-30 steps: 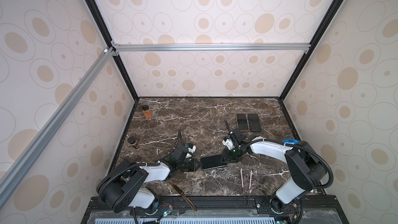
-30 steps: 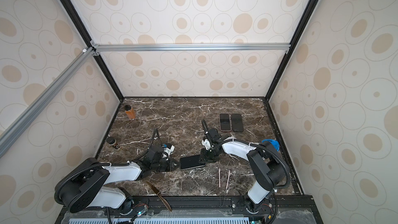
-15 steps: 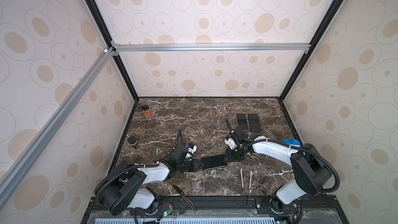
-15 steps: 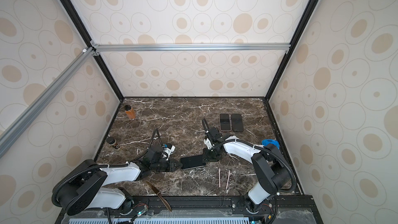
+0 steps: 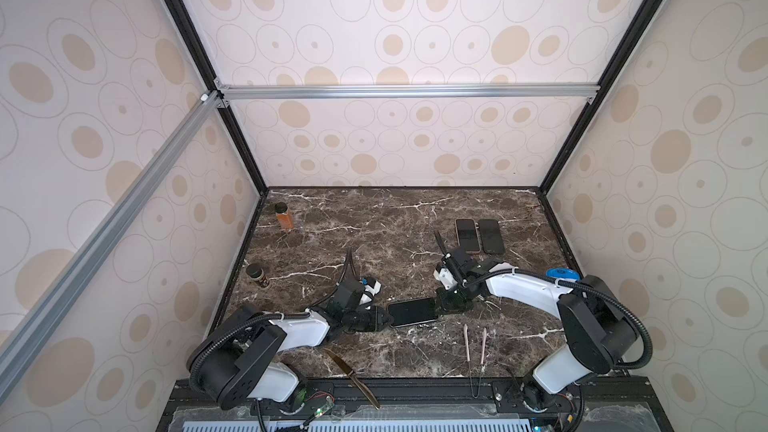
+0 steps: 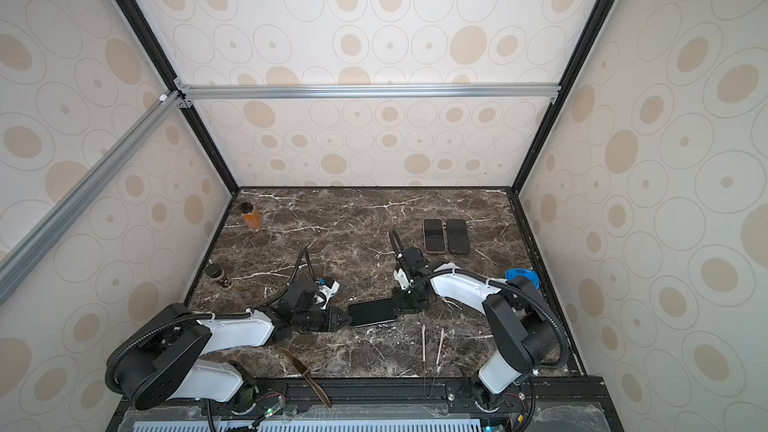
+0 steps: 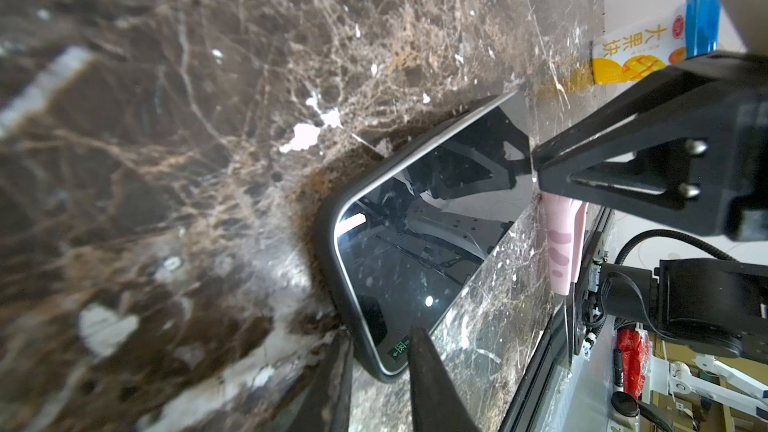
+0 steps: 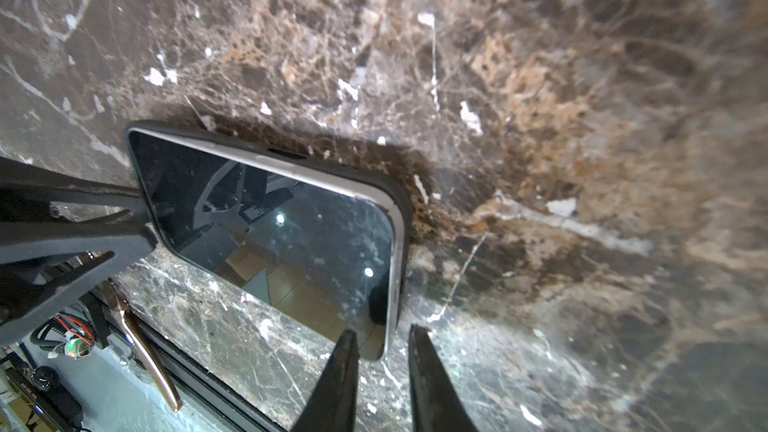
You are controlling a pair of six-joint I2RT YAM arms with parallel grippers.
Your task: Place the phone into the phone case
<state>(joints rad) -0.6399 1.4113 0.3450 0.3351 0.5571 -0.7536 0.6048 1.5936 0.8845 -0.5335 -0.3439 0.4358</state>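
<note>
Phone [image 5: 412, 312], seated in phone case [image 7: 323, 241] at lower centre, has left hand [image 5: 387, 318] and right hand [image 5: 440, 306] at its ends, both with fingers slightly parted; uneven pressure could slide it.

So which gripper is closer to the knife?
Left. The left gripper sits just behind the knife; the right gripper is at the far end of the phone, farther off.

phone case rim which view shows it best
The right wrist view: the phone case rim runs sharp along two phone edges. The left wrist view shows mostly one end; both top views, just a dark slab.
</note>
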